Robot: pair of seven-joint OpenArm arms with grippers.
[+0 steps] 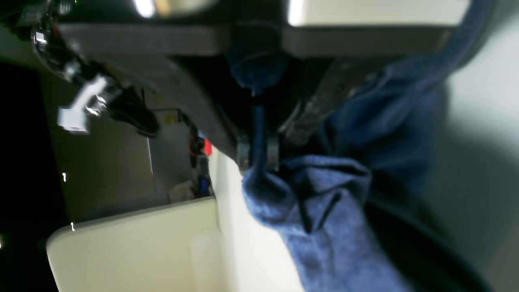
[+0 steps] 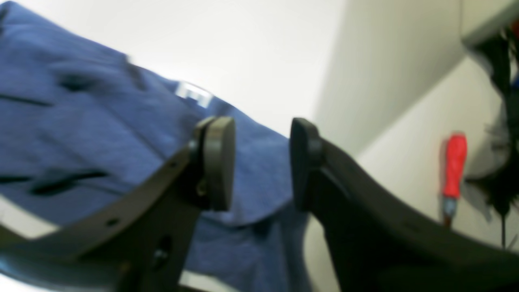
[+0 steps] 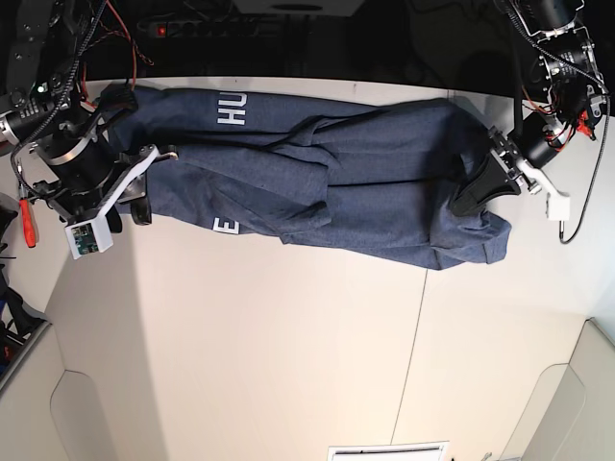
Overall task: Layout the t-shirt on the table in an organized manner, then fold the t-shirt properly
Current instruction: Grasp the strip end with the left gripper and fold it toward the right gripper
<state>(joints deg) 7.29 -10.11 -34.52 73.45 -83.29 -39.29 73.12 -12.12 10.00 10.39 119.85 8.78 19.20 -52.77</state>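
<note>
The navy-blue t-shirt (image 3: 365, 182) lies bunched in a long, wrinkled band across the far part of the table (image 3: 288, 336), with white letters showing near its left end. My left gripper (image 3: 487, 178) is at the shirt's right end. In the left wrist view the left gripper (image 1: 258, 156) is shut on a pinch of the t-shirt (image 1: 324, 227), which hangs from it. My right gripper (image 3: 147, 182) is at the shirt's left end. In the right wrist view the right gripper (image 2: 261, 166) is open, and the t-shirt (image 2: 81, 134) lies beyond the gap between the pads.
A red-handled tool (image 3: 27, 223) lies on the table by its left edge, and the red-handled tool (image 2: 454, 170) also shows in the right wrist view. A white strip-like thing sits at the near edge. A thin dark seam (image 3: 413, 327) runs down the tabletop.
</note>
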